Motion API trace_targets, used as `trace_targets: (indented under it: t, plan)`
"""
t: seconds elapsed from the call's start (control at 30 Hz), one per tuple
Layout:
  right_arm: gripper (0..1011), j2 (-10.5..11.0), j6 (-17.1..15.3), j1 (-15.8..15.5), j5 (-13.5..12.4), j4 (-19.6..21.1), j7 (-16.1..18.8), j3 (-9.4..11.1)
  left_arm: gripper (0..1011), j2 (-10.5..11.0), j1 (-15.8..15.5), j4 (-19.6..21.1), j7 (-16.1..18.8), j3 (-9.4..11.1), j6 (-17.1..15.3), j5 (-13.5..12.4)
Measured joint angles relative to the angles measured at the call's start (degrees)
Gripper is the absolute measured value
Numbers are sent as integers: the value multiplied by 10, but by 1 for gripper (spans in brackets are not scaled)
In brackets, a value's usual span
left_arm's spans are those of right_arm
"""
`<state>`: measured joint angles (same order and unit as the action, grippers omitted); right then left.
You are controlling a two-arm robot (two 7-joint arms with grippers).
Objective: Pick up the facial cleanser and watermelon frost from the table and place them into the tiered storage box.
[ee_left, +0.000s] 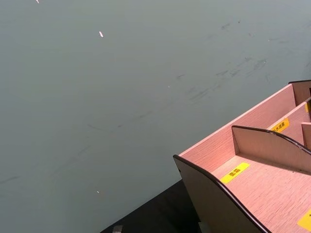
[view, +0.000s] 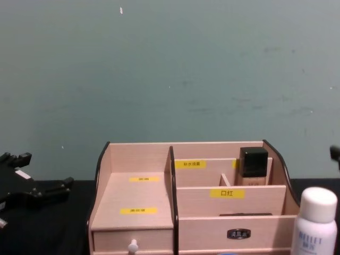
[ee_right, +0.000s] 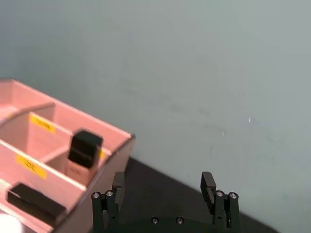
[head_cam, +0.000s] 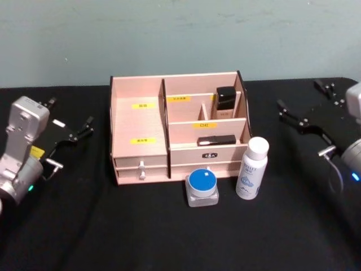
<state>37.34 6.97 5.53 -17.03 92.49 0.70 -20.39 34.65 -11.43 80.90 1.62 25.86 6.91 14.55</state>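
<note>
Tipping was the main risk. The facial cleanser [head_cam: 252, 168], a tall white bottle, stood just off the front right corner of the tiered storage box [head_cam: 138, 121]. The watermelon frost [head_cam: 202, 187], probably the blue-lidded jar, sat close beside it. The right gripper [ee_right: 163, 178] hung wide open, well off to the right; a skewed approach could knock the bottle into the jar. The left gripper [head_cam: 70, 113], also spread, sat parked far left.

Our boxy silver-grey left wrist housing [head_cam: 22, 121] bears a yellow sticker [head_cam: 36, 151] and a green light, ahead of the matte black left gripper [head_cam: 67, 116]. Our black right gripper [ee_right: 163, 179] shows silver screw heads [ee_right: 95, 195], and a thin cable [head_cam: 340, 179] loops beside its grey wrist.
</note>
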Motion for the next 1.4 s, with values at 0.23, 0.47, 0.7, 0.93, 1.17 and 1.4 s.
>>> trace_targets:
  t: [0.23, 0.47, 0.7, 0.93, 1.17, 1.4]
  plan:
    - [1000, 28, 11, -51, -13, 82, 8, 35, 1010, 0, 0, 0, 0, 0, 0, 0]
    - [1000, 50, 25, -122, -38, 163, 25, 70, 1009, 0, 0, 0, 0, 0, 0, 0]
    - [1000, 62, 10, -175, -70, 202, 51, 78, 1010, 0, 0, 0, 0, 0, 0, 0]
    - [1000, 69, -15, -214, -80, 220, 67, 79, 1010, 0, 0, 0, 0, 0, 0, 0]
    - [1000, 65, -51, -226, -86, 205, 82, 73, 1010, 0, 0, 0, 0, 0, 0, 0]
    - [1000, 51, -83, -211, -91, 175, 96, 65, 1010, 0, 0, 0, 0, 0, 0, 0]
